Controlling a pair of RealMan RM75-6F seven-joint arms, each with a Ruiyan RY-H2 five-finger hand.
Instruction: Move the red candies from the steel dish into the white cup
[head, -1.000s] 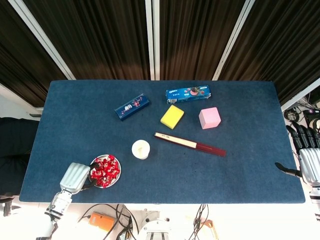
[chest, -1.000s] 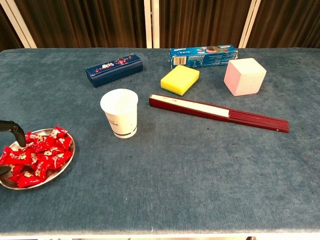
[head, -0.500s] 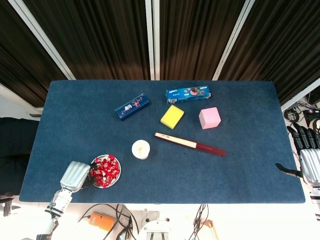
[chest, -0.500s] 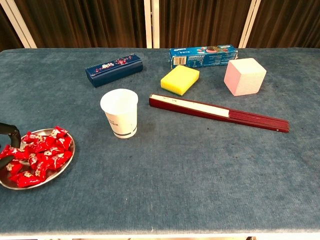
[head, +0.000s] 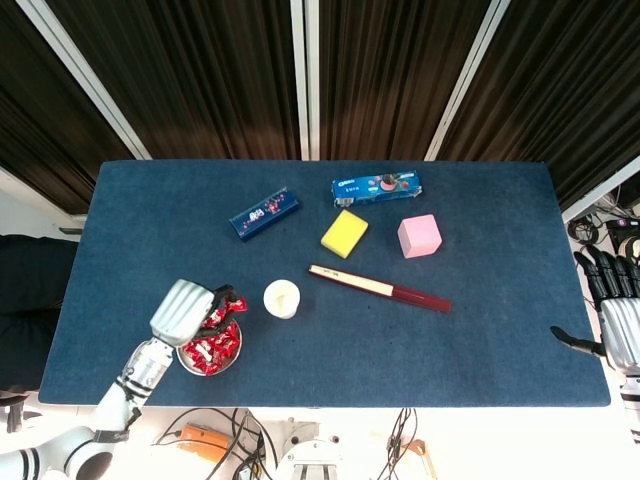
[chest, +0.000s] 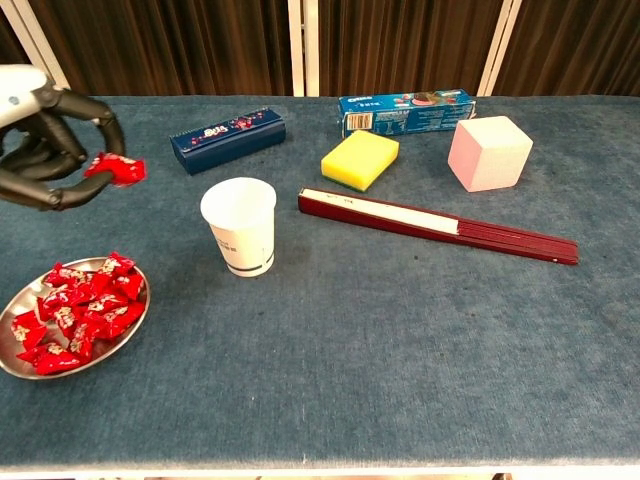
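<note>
One red candy (chest: 118, 169) pinched at fingertips of left robot hand (chest: 48, 150), held in the air above the steel dish (chest: 137, 318), short of the white cup (chest: 240, 226). Rest of the red candies (chest: 75, 313) heaped in the dish, near the front-left corner of the counter (chest: 400, 350).

Handling, judged: wrapped sweets, very light, small; crinkly foil-like wrapper probably slick, so a fingertip pinch across the body holds better than a grip on a twisted end. Not fragile. From the head view I cannot say how secure the pinch is; the hand covers it.

Cup looks like paper: light, easily tipped. Release from above the rim, no contact with the wall.

Right robot hand (head: 618, 318) off the counter's right edge, fingers spread, holding nothing.
</note>
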